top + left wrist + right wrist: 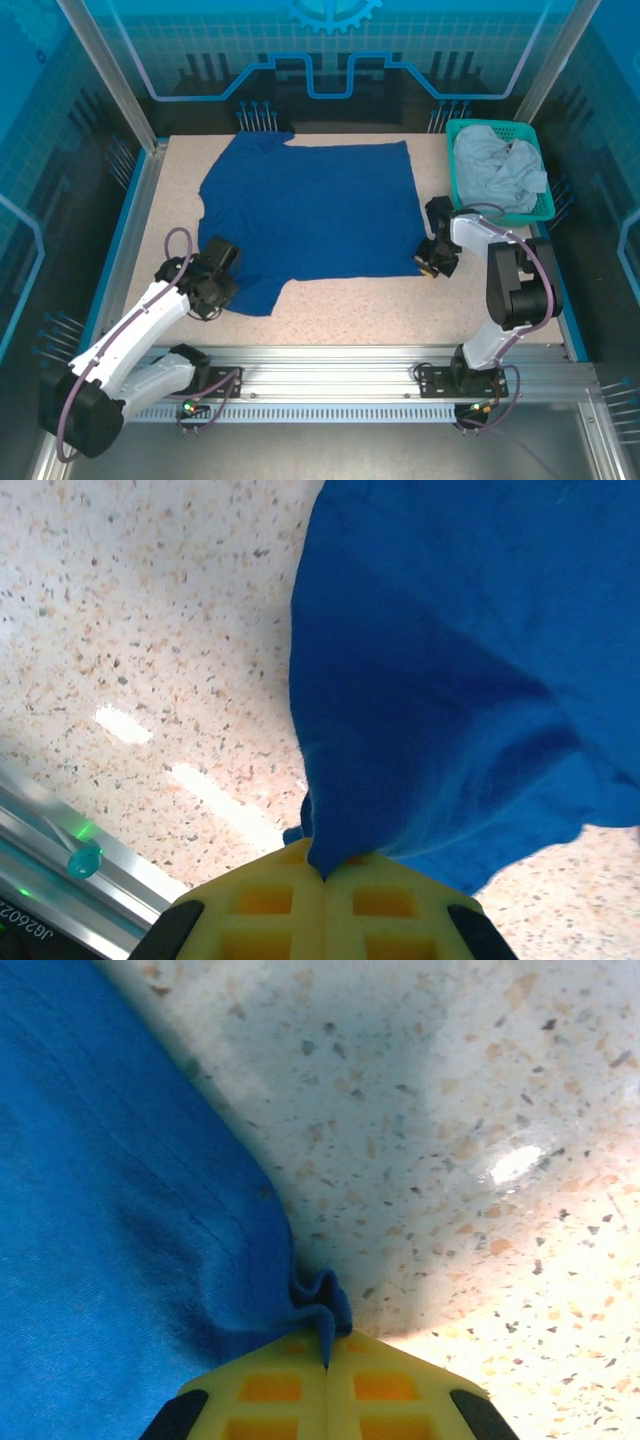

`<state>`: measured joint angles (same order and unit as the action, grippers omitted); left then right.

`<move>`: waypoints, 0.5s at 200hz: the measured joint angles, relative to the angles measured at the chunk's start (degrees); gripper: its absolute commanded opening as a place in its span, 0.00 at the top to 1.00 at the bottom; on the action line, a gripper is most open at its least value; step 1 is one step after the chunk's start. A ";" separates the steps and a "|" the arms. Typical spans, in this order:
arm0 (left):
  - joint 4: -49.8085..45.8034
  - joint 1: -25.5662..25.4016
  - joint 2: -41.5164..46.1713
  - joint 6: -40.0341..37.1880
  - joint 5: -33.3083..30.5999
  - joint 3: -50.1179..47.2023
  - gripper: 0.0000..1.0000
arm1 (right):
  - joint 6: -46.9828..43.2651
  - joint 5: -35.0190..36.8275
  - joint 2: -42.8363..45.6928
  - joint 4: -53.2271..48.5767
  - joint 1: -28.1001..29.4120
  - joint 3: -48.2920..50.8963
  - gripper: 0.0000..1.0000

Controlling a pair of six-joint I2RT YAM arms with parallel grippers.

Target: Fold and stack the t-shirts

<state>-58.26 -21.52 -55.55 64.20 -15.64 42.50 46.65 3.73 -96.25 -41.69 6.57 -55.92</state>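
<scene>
Cloth is pinched in both of your grippers. Your left gripper (323, 875) has its yellow pads pressed together on a bunched fold of the blue t-shirt (310, 210). In the left wrist view the fabric rises out of the seam between the pads and spreads up and to the right, lifted slightly where it is gathered. From overhead, that grip is at the shirt's near-left corner, where a flap of cloth juts toward the arm bases. Your right gripper (327, 1360) is also closed, nipping a small crumpled tuck at the shirt's near-right corner. In the right wrist view the cloth fans away to the left from the pads, and bare speckled table (400, 310) lies to the right. The blue t-shirt lies spread out, mostly flat, over the middle of the table, its far edge close to the back wall and one sleeve poking out at the far left. The grey t-shirt (495, 165) lies crumpled in the teal basket (505, 216), which stands at the far-right corner of the table, just beyond your right arm and apart from the blue shirt. In the left wrist view, a metal rail (60, 830) with a small green light (85, 858) runs along the lower left.
</scene>
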 measured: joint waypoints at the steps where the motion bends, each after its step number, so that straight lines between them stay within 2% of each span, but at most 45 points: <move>1: -0.02 0.00 0.13 0.00 -0.07 0.07 1.00 | -0.02 0.02 0.04 0.00 0.07 -0.02 1.00; 64: -0.37 0.00 7.78 0.63 -3.28 2.69 1.00 | -1.27 0.81 10.60 -1.11 2.56 0.15 1.00; 100: -1.31 -0.44 9.46 3.50 -4.57 4.59 1.00 | -1.46 0.85 16.94 -2.82 4.31 3.34 1.00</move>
<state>-59.57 -21.96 -46.09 67.70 -20.21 47.09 45.19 4.58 -79.31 -44.51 10.87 -52.58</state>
